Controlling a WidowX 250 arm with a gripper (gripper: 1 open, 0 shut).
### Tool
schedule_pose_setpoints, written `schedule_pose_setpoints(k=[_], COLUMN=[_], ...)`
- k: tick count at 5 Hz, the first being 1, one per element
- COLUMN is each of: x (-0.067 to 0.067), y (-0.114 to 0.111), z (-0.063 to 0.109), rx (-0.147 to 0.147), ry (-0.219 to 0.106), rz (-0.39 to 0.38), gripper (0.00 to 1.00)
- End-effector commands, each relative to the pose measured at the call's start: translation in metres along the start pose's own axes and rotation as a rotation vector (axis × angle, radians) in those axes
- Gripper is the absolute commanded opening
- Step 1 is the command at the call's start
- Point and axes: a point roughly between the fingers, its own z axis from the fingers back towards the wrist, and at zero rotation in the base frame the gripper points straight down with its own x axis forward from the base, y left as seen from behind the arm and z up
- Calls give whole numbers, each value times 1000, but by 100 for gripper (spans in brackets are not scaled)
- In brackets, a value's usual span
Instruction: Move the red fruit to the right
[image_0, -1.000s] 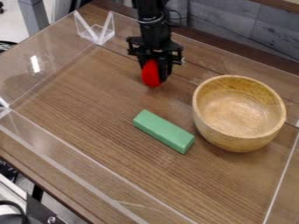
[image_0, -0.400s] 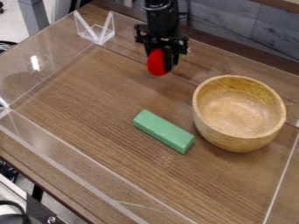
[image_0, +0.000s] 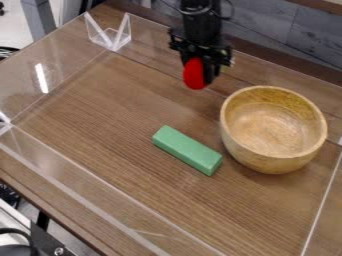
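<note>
Camera view: hand (image_0: 198, 72) points straight down, fingers closed on the red fruit (image_0: 197, 73), which hangs just above the tabletop (image_0: 94, 130) near the back edge, up-left of the wooden bowl (image_0: 274, 128) and well behind the green block (image_0: 186, 149)

To do the carry well, I'd hold the grip steady, stay high enough to clear the bowl rim, and set down on bare wood, not in the bowl

Hard to see: fruit's top sits inside the fingers, so no leaf visible; gap under the fruit is a guess; arm is cut off at the top; clear walls (image_0: 110, 32) show mostly as glare
</note>
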Motion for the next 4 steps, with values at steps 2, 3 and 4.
schedule_pose_setpoints(k=[2,3,4], x=[14,11,16], y=[-33,-43,-37], z=[14,11,24], rx=[51,66,66], ry=[-101,-106,-120], rz=[79,132,116], gripper=[0,0,0])
